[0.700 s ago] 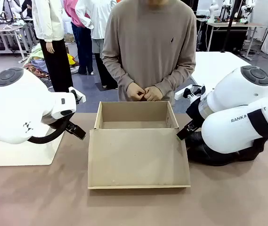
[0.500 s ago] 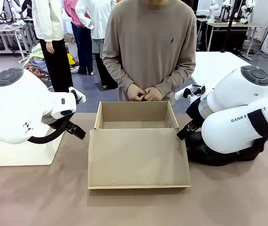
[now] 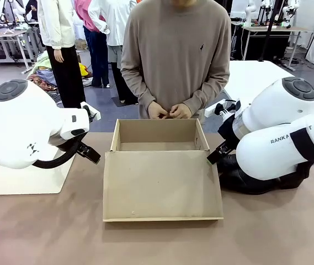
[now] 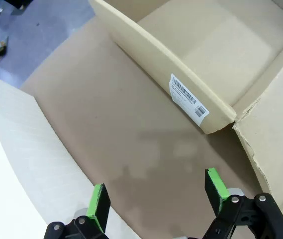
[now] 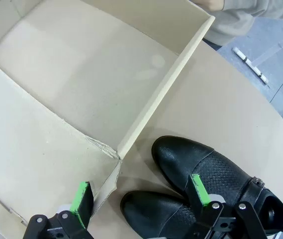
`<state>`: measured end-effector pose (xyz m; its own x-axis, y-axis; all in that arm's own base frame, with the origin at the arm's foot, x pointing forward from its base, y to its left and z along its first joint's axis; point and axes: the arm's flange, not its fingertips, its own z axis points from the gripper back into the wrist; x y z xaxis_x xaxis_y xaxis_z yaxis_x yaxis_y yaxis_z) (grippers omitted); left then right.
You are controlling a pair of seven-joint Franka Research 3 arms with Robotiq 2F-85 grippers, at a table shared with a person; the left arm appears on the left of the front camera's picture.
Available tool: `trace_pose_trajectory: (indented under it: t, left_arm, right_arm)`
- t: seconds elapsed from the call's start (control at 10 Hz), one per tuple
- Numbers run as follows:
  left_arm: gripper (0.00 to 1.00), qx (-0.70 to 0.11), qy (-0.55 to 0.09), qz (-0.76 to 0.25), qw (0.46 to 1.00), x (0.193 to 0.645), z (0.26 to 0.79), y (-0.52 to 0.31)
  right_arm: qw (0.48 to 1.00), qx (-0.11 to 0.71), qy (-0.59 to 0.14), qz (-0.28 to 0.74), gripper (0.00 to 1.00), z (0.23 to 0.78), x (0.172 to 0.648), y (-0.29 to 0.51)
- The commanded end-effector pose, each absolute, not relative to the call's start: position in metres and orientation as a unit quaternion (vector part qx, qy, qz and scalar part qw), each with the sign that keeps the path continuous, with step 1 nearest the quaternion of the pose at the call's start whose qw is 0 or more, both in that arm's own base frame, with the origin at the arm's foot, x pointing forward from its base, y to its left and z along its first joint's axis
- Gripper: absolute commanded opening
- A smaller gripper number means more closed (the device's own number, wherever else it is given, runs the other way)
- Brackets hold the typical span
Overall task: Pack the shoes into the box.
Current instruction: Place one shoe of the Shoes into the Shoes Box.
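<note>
- Table [image 3: 46,232] carries the open box [image 3: 157,132] at centre, lid [image 3: 162,185] flat toward the robot.
- Shoes [image 5: 206,169] lie side by side just right of the box.
- Left fingers [image 4: 99,204] released over bare table.
- Right fingers [image 5: 199,191] released above the shoes.

A brown table [image 3: 46,232] spans the lower frame, with a white bin [image 3: 30,179] at its left edge. At top centre stands a person in a taupe sweater [image 3: 173,55]. Colourful clothes [image 3: 46,74] lie heaped at upper left on the grey-blue floor [image 3: 99,107], and a white table [image 3: 256,74] stands at upper right.
</note>
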<state>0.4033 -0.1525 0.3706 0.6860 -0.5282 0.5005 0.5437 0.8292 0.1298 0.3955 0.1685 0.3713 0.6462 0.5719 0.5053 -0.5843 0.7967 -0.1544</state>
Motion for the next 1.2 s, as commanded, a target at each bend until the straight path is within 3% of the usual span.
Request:
trace_pose_trajectory:
  t: [0.0, 0.5, 1.1]
  left_arm:
    - [1.0, -0.015, -0.268, -0.292, 0.918, 0.403, 0.371, -0.152]
    - [1.0, -0.015, -0.268, -0.292, 0.918, 0.403, 0.371, -0.153]
    - [1.0, -0.004, -0.283, -0.321, 0.904, 0.384, 0.444, -0.165]
  right_arm:
    - [0.907, 0.011, -0.275, 0.318, 1.0, 0.371, 0.396, 0.168]
    - [0.907, 0.026, -0.279, 0.315, 1.0, 0.383, 0.396, 0.166]
    - [0.902, 0.052, -0.29, 0.315, 1.0, 0.458, 0.379, 0.149]
